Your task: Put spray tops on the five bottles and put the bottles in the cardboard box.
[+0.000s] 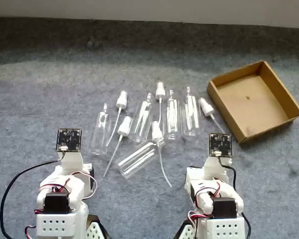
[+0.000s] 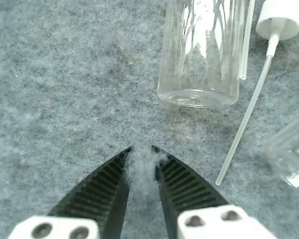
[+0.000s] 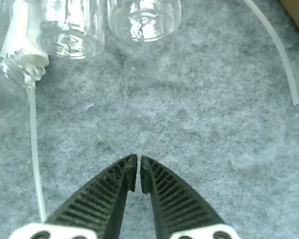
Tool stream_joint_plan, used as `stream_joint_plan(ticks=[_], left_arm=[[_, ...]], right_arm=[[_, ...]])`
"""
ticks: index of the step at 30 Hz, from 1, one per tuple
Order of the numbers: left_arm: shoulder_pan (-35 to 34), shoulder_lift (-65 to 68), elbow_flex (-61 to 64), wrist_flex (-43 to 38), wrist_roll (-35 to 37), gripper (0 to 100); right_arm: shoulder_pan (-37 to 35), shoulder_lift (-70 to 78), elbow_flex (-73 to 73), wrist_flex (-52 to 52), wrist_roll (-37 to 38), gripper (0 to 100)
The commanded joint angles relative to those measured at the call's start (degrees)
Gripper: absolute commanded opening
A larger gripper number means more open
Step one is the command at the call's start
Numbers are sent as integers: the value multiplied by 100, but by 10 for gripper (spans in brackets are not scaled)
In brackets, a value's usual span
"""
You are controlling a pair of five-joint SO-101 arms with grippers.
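Five clear bottles lie on the grey carpet: one at the left (image 1: 100, 132), three side by side (image 1: 142, 122), (image 1: 171, 119), (image 1: 191, 117), and one slanted in front (image 1: 137, 158). White spray tops with long tubes lie loose among them (image 1: 121, 99), (image 1: 124, 125), (image 1: 160, 89), (image 1: 156, 130), (image 1: 206, 106). The cardboard box (image 1: 224, 109) stands at the right, with nothing in it. My left gripper (image 2: 140, 148) is down near the carpet, short of a bottle base (image 2: 199, 50), its fingers nearly together and holding nothing. My right gripper (image 3: 138, 157) is shut and holds nothing, short of two bottle bases (image 3: 70, 25), (image 3: 144, 17).
The left arm (image 1: 65, 194) and right arm (image 1: 214, 199) stand at the near edge. A thin tube (image 2: 244, 124) lies beside the left gripper, and another tube (image 3: 32, 149) runs along the right one. Bare carpet lies between the arms and the bottles.
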Motion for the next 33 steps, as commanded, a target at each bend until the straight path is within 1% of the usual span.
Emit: stream_joint_plan(ticks=[1,29,33], left_arm=[[84,-22,101,44,-35,5],[84,-22,101,44,-35,5],[84,-22,101,44,-35,5]], right_arm=[[-40,-66,778,40,-18,5],[-57,-66,769,13,-26,5],[-259,-66,804,13,-35,5]])
